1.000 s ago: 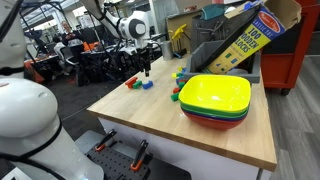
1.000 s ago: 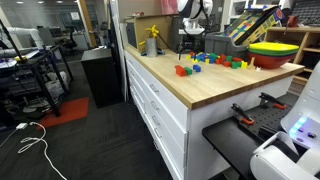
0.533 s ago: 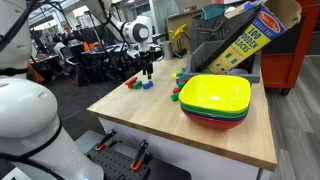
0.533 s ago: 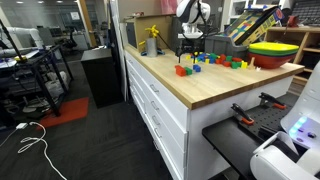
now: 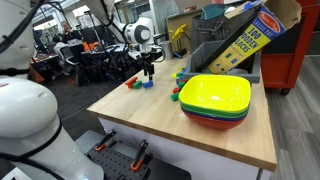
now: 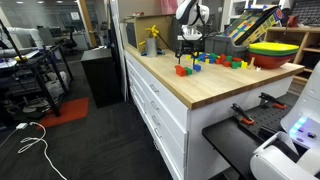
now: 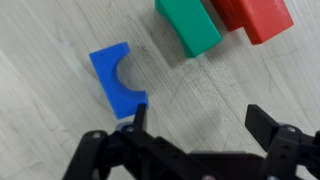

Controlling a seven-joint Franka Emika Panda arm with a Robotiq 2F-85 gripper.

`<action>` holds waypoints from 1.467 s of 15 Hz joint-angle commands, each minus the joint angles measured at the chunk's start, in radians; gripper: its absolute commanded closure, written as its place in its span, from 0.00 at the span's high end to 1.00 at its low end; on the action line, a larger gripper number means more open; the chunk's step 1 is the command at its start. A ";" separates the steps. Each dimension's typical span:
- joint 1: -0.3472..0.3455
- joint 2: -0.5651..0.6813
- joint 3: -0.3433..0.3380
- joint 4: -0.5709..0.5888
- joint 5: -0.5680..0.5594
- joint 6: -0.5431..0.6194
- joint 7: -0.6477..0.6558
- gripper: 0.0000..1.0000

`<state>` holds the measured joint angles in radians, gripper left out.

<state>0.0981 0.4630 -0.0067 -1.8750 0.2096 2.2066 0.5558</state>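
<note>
The gripper is seen with its jaws apart, and nothing is held between them. The blue block, a piece with a half-round notch, lies flat on the wooden table. It is not between the fingers but to the side of them, and one fingertip stands just beside its nearest corner (whether the corner is touched cannot be told). So it is judged that no grasp is made: the block is not yet enclosed and not lifted, and all of the handling is left to be done.

Beyond the blue block a green block and a red block are laid close together, the green one near the blue block but apart from it. On the opposite side of the blue block, under the open jaws, only bare wood is shown, so free room is judged there.

In both exterior views the gripper is held low over the table. No edge of the table runs near the blue block. The stack of bowls stands well apart from the blue block.
</note>
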 commanded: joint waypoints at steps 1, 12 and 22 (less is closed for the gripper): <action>0.001 0.011 -0.006 0.006 0.011 0.009 0.009 1.00; 0.004 0.014 -0.001 0.018 0.017 0.004 0.009 1.00; 0.012 0.012 0.011 0.012 0.029 0.003 0.007 1.00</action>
<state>0.1060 0.4670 -0.0021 -1.8702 0.2127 2.2066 0.5558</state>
